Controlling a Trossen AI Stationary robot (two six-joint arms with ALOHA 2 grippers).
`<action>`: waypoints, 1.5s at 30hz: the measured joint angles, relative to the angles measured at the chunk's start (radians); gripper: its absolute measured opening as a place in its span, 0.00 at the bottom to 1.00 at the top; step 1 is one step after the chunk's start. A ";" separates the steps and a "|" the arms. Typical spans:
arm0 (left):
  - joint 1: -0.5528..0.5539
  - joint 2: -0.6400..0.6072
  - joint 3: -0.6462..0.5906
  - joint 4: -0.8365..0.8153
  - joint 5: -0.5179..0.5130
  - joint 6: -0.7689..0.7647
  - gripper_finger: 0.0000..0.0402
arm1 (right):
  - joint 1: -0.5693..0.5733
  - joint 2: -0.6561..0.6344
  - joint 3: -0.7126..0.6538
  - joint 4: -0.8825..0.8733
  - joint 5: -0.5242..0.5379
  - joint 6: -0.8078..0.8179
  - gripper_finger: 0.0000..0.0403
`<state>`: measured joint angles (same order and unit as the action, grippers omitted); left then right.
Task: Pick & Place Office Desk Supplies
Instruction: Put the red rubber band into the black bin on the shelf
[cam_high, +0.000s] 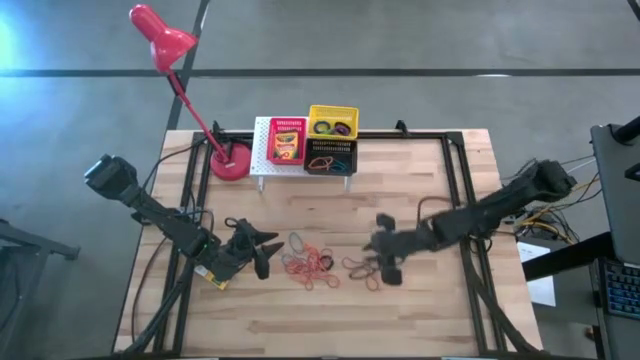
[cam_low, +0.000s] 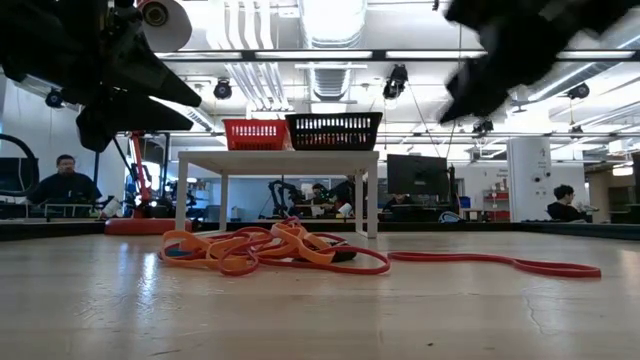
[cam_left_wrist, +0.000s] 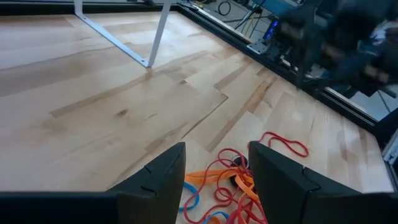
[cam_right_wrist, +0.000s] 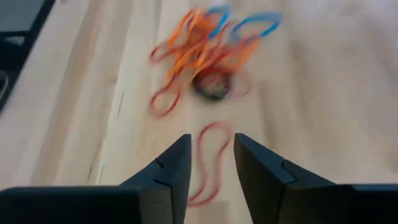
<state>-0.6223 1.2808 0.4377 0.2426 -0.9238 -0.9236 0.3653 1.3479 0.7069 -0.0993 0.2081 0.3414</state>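
1. Your right claw (cam_right_wrist: 210, 163) hovers part-open and empty over a loose red rubber band (cam_right_wrist: 210, 158), just short of the tangled pile of bands (cam_high: 312, 264) in the middle of the tabletop (cam_high: 420, 310).
2. Your left claw (cam_left_wrist: 216, 177) waits on the pile's other side, part-open, holding nothing.
3. Judging by this, you are picking: lower, centre on the band, close.
4. At the back, the white rack (cam_high: 262, 158) carries a red basket (cam_high: 287, 140) with a box, a yellow basket (cam_high: 333, 122) with rings, and a black basket (cam_high: 331, 159) with bands.
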 joint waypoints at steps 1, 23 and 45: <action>0.002 0.000 0.000 -0.001 -0.001 0.000 0.45 | 0.019 0.020 -0.033 0.044 0.000 0.013 0.31; 0.009 0.000 0.000 0.000 0.004 -0.017 0.45 | 0.063 0.355 -0.069 0.214 0.083 0.054 0.27; 0.009 0.000 0.000 -0.010 0.003 -0.017 0.45 | -0.031 0.179 -0.080 0.510 0.211 -0.174 0.02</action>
<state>-0.6128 1.2804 0.4374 0.2328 -0.9208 -0.9405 0.3339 1.5270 0.6273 0.4109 0.4190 0.1673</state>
